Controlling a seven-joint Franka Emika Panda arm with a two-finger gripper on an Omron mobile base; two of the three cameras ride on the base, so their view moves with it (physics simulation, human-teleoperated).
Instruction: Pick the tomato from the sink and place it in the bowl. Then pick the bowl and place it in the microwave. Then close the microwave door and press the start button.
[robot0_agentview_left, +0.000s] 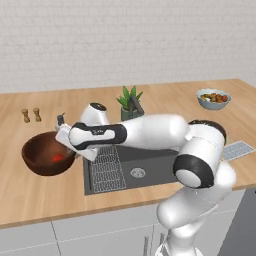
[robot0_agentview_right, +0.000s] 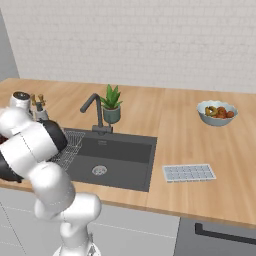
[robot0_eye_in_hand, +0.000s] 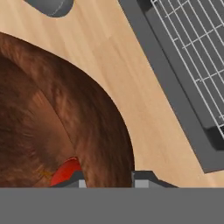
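Brown wooden bowl (robot0_eye_in_hand: 57, 122) wall sits between the gripper (robot0_eye_in_hand: 107, 179) fingers, clamped narrow on the rim; tomato (robot0_eye_in_hand: 65, 171) lies inside, sink (robot0_agentview_left: 150, 167) to the right.

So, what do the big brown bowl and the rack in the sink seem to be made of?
The bowl looks like dark wood with a dull finish: brown grain streaks run along its thick wall in the hand view. The rack in the sink looks like thin metal wire, pale grey, crossed into a fine open grid; whether it is bare steel or coated, the pictures leave open.
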